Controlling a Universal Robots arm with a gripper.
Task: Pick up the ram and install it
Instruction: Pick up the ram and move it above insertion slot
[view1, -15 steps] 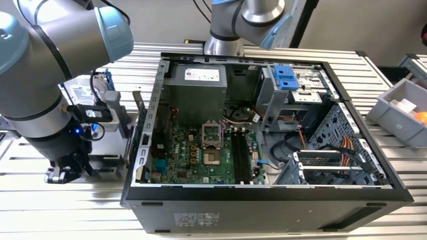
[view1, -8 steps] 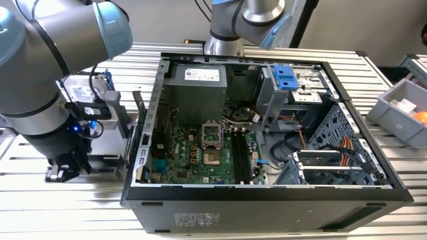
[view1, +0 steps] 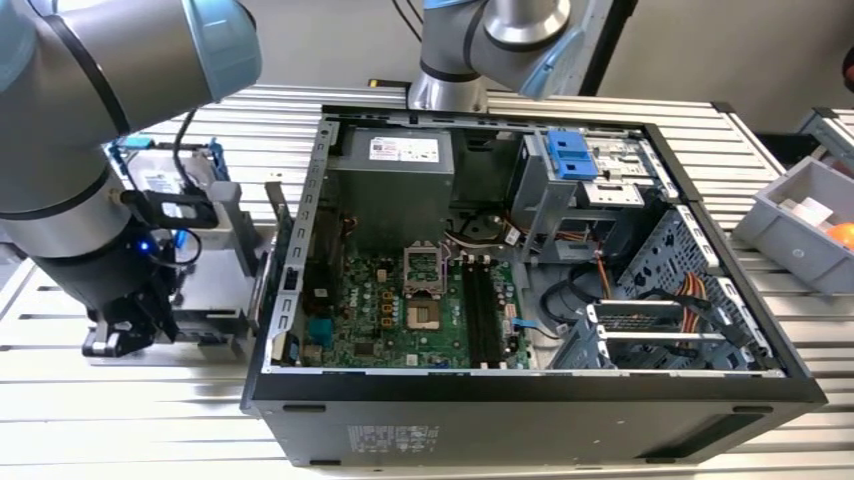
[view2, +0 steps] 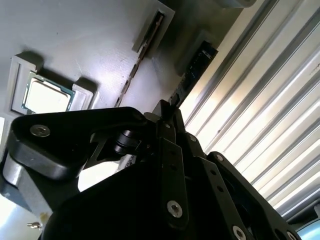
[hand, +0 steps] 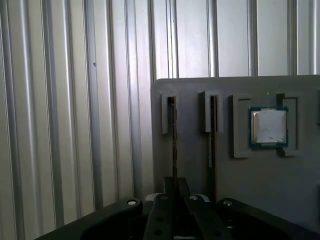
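A ribbed metal table (view1: 160, 420) carries an open black computer case (view1: 534, 405), and at the exterior view's left of it stands a flat grey plastic holder (hand: 280, 185). The thin, long green-blue ram stick (hand: 173, 140) stands on edge in a slot of that holder, near a second slot and a square silver processor chip (hand: 269, 126) in its own pocket. In both wrist views the black gripper (hand: 174, 186) is at the stick's near end, its jaws drawn narrow on either side of the board and, by the look of it, pinching it. The ram stick is not yet lifted out. The long black motherboard slots (view1: 478, 310) inside the case have no stick in them, so the installing is all left to do.
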